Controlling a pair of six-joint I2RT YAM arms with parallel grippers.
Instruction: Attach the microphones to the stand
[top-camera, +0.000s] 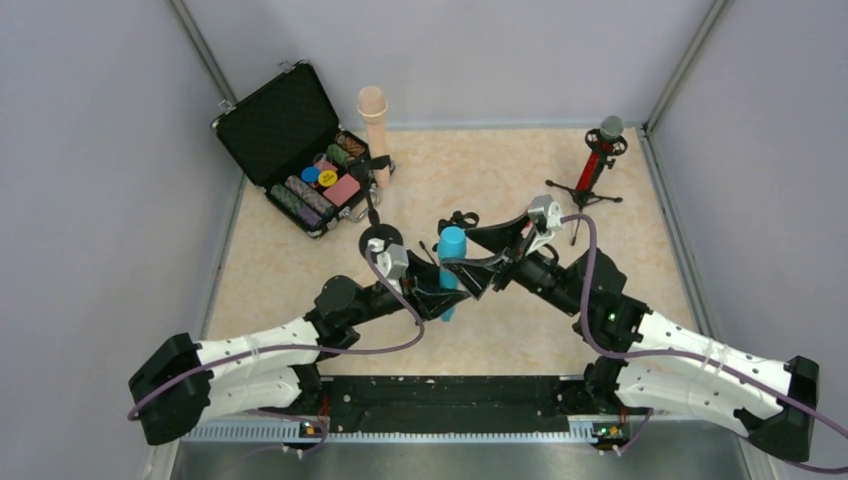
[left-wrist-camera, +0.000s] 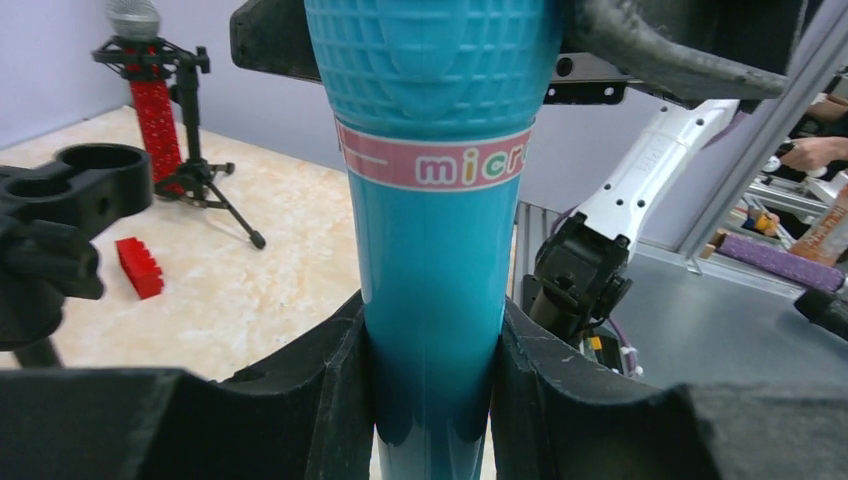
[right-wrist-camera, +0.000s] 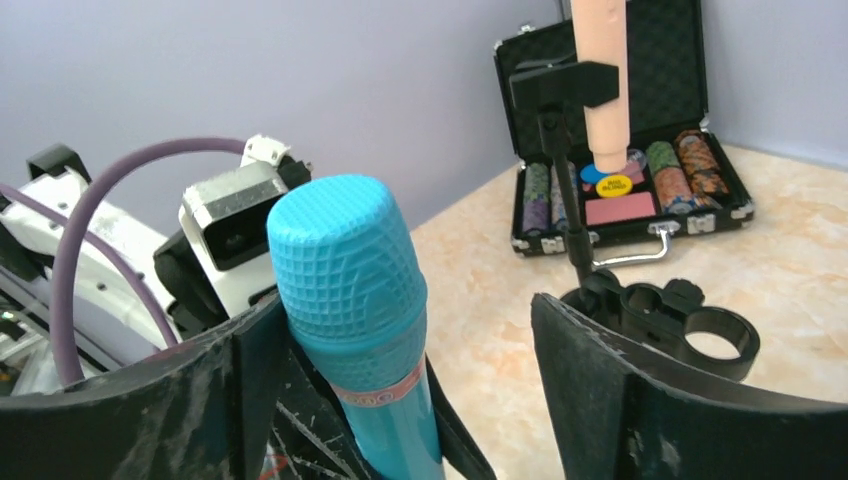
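One cyan microphone (left-wrist-camera: 435, 200) upright, axis vertical — left gripper (left-wrist-camera: 432, 320) pinching its handle, right gripper (right-wrist-camera: 410, 315) jaws spread about the head. Empty stand clip (right-wrist-camera: 690, 335) just beyond — far side.

lab: grey panel walls (top-camera: 90, 150), alu frame (top-camera: 204, 50)
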